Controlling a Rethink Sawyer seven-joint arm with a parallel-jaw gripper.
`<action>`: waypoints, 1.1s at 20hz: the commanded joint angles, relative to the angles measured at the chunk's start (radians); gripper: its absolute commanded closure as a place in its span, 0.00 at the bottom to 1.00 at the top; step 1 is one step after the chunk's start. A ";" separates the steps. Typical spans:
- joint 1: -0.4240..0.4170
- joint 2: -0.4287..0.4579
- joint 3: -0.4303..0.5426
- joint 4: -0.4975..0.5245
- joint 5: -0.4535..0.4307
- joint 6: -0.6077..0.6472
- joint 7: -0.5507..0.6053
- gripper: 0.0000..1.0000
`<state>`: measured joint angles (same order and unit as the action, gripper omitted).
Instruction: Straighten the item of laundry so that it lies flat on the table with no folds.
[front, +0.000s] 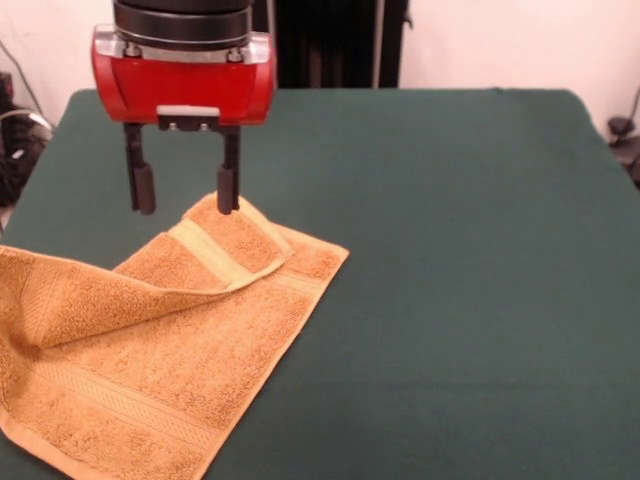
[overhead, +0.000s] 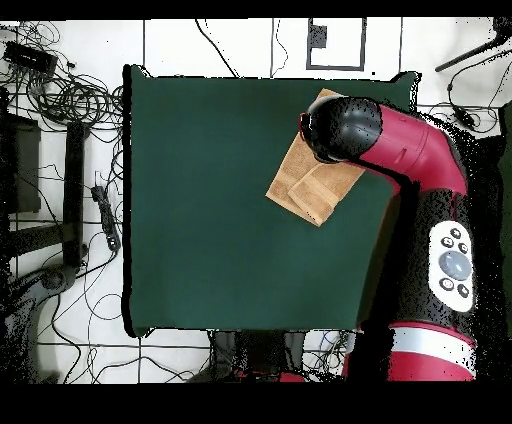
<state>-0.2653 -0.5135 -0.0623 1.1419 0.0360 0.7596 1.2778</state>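
The golden-orange towel (front: 170, 350) lies on the dark green table (front: 450, 250) at the front view's lower left. One corner is folded back over the towel, and its pale band (front: 215, 255) faces up. The left part is rumpled into a raised ridge. My gripper (front: 186, 195) hangs open and empty well above the table. In the front view one fingertip (front: 228, 200) overlaps the folded flap's far corner, and the other hangs over bare cloth. In the overhead view the towel (overhead: 305, 185) shows partly under the arm (overhead: 400, 150), which hides the gripper.
The towel reaches the front view's edge at the lower left. Cables and stands (overhead: 60, 130) lie on the floor beside the table (overhead: 220, 200). A black stand (front: 330, 45) is behind the table's far edge.
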 joint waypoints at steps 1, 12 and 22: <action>0.067 0.082 0.017 0.175 0.034 -0.046 0.334 0.00; 0.086 0.084 0.001 0.202 0.039 -0.085 0.343 0.00; 0.085 0.090 0.008 0.208 0.026 -0.115 0.304 0.00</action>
<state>-0.2201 -0.5126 -0.0654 1.1817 0.0453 0.6934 1.2780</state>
